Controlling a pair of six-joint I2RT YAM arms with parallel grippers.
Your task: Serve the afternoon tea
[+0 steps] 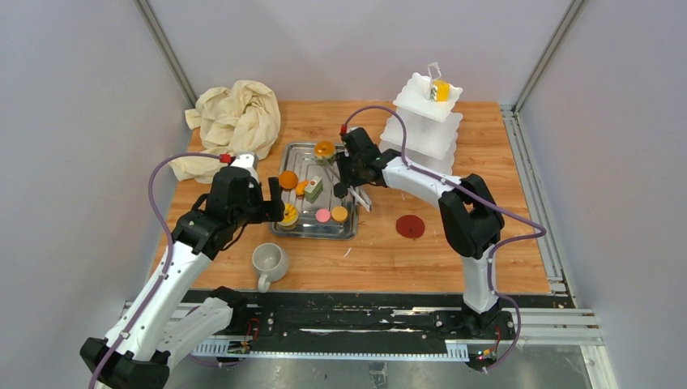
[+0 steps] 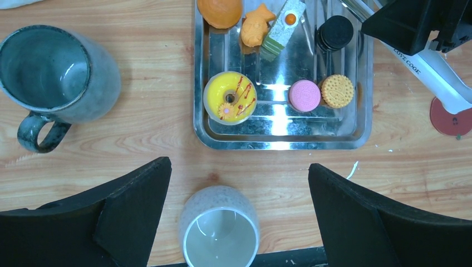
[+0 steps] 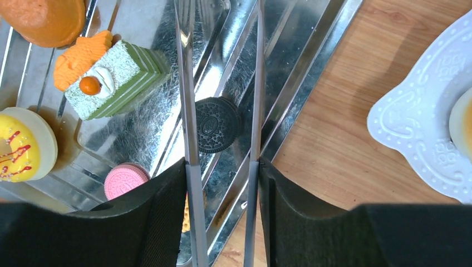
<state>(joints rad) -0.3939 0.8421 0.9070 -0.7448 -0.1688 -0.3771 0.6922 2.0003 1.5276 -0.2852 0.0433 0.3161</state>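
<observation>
My right gripper (image 3: 222, 164) is shut on steel tongs (image 3: 189, 111) over the steel tray (image 1: 285, 162). The tong arms straddle a black cookie (image 3: 217, 124) without pinching it. The tray also holds a green-layered cake (image 3: 114, 78), a yellow tart (image 2: 230, 97), a pink cookie (image 2: 304, 95), a biscuit (image 2: 337, 90) and orange cakes (image 2: 220, 11). My left gripper (image 2: 239, 167) is open and empty above the off-white mug (image 2: 220, 228). The grey mug (image 2: 53, 72) stands left of the tray. The white stand (image 1: 425, 121) carries one cake (image 1: 440, 89) on top.
A crumpled cream cloth (image 1: 235, 121) lies at the back left. A flat red disc (image 1: 411, 226) lies on the wood right of the tray. The tongs' white handle (image 2: 439, 75) reaches over the tray's right rim. Frame posts stand at the back corners.
</observation>
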